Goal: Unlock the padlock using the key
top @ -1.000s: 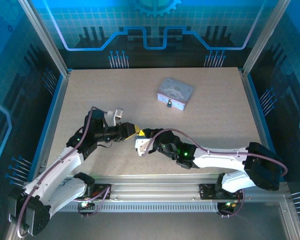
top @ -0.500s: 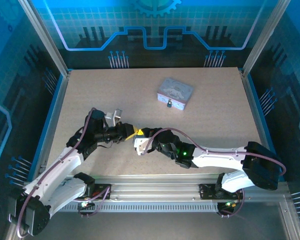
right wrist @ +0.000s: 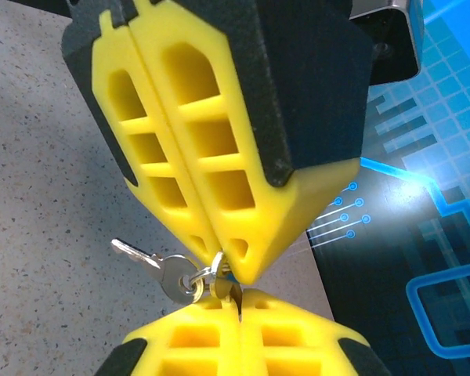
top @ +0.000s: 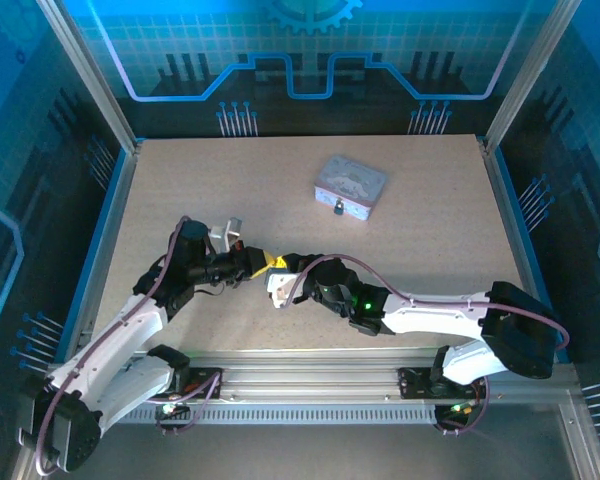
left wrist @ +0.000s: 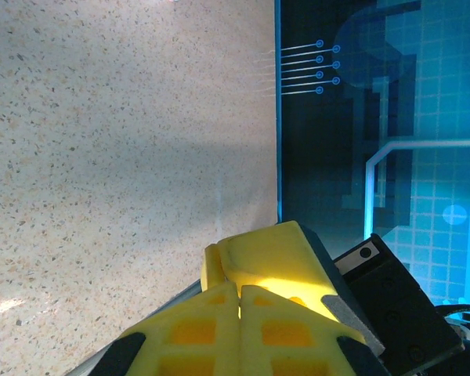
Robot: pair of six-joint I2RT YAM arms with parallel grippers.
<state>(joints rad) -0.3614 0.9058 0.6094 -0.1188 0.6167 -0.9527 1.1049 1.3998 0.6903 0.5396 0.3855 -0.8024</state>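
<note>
The padlock [top: 337, 209] is a tiny dark spot hanging on the front of the pale tin [top: 350, 183], far from both arms. Well above the table, my left gripper [top: 260, 263] and right gripper [top: 278, 271] meet tip to tip. In the right wrist view the right gripper [right wrist: 239, 304] is shut on the thin blade of a key [right wrist: 233, 288]. The left gripper's yellow fingers [right wrist: 219, 157] come down from above, shut on the same key's head. A second silver key [right wrist: 163, 272] dangles from the ring to the left. In the left wrist view the left gripper [left wrist: 239, 291] is shut.
The speckled table [top: 180, 190] is fenced by blue rails and aluminium posts. The tin stands at the back right of centre. The right arm's link [top: 430, 312] lies along the near edge.
Both grippers have stayed almost where they were, still tip to tip. The tin and padlock have not moved.
</note>
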